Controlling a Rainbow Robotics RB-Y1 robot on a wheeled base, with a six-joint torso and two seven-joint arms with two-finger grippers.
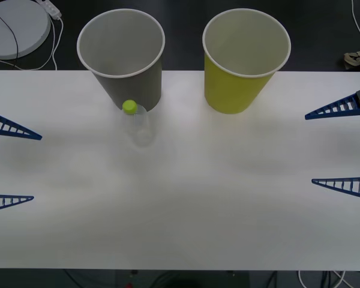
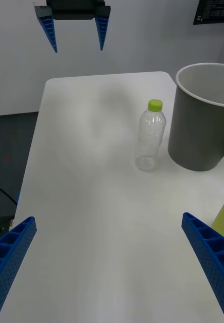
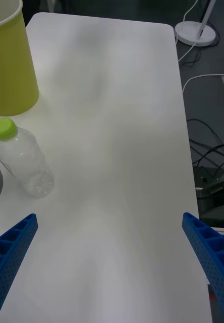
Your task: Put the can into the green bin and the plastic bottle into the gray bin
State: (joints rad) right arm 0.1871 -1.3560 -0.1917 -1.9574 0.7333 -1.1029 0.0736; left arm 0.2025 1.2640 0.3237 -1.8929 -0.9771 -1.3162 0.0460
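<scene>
The gray bin (image 1: 123, 57) stands upright at the table's back left, and the green bin (image 1: 243, 60) stands upright to its right. Just in front of the gray bin, the clear plastic bottle (image 1: 138, 125) with a lime-green cap stands upright. The can is out of view. My left gripper (image 1: 38, 167) hovers open at the table's left side, and my right gripper (image 1: 309, 149) is open at the right side; both hold nothing. The right wrist view shows the bottle (image 2: 151, 139) beside the gray bin (image 2: 200, 131). The left wrist view shows the bottle (image 3: 23, 161) near the green bin (image 3: 8, 65).
The white table (image 1: 186, 210) has bare room between the two grippers and in front of the bins. Behind its far edge on the dark floor lie a white round base (image 1: 15, 27) with cables and a shoe (image 1: 355, 58).
</scene>
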